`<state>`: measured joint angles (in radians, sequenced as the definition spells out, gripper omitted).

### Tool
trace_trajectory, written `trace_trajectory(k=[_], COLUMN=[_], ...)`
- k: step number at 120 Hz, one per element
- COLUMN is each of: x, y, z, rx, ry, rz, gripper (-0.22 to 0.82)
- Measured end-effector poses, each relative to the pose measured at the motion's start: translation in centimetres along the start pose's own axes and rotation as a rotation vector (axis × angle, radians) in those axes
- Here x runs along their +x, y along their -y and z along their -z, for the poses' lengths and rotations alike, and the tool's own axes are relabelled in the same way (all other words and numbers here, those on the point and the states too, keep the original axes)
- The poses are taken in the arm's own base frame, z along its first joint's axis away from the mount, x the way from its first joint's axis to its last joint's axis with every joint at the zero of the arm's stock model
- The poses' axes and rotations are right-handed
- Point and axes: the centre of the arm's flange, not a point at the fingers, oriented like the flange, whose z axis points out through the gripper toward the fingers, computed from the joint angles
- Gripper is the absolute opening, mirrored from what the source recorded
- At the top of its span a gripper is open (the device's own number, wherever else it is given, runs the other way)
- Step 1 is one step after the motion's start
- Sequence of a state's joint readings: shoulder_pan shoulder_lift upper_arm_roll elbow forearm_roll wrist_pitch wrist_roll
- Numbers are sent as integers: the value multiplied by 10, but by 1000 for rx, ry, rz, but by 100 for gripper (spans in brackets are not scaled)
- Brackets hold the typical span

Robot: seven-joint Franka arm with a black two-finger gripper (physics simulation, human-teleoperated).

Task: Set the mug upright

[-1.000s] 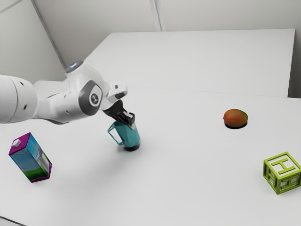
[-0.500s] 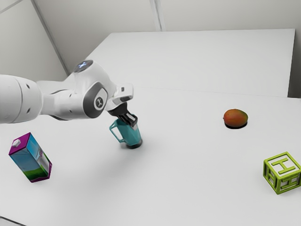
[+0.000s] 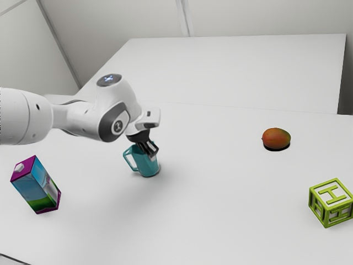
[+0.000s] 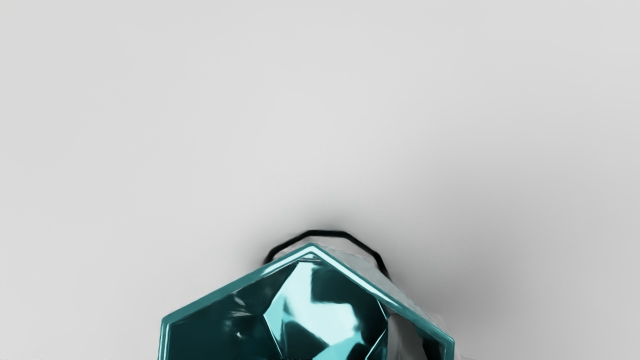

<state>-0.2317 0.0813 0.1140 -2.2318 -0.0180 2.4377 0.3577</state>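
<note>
In the exterior view my gripper [image 3: 150,149] is shut on the teal mug [image 3: 145,164] at its upper wall, on the side away from the handle [image 3: 130,159]. The mug stands nearly upright with its opening up and its base at the table; whether the base rests flat I cannot tell. In the wrist view I look down into the mug [image 4: 220,320], past its angular rim. There my gripper [image 4: 425,340] straddles the wall, one grey finger inside the cup. The outer finger is mostly hidden.
A colourful drink carton [image 3: 36,186] stands at the exterior view's left, on the near side of the white table [image 3: 209,221]. Toward the exterior view's right lie a reddish mango [image 3: 276,138] and, nearer the camera, a green letter cube [image 3: 332,203].
Held by the gripper, the mug has swung from a tilt to nearly upright and come down to the table. My hand has turned steeper and shifted a little toward the exterior view's right.
</note>
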Motion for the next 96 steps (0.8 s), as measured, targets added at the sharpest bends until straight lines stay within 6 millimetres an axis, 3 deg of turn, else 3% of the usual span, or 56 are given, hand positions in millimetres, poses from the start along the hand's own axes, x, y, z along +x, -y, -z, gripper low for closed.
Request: trace_trajectory(k=[12, 33, 50, 70, 96], x=[1, 1, 7, 21, 30], y=[-2, -1, 1, -1, 4], z=[-3, -2, 6, 27, 52], rx=[9, 16, 26, 42, 56], ry=[11, 15, 5, -27, -47], rz=[-5, -3, -5, -17, -14], gripper=[-18, 21, 40, 51, 57])
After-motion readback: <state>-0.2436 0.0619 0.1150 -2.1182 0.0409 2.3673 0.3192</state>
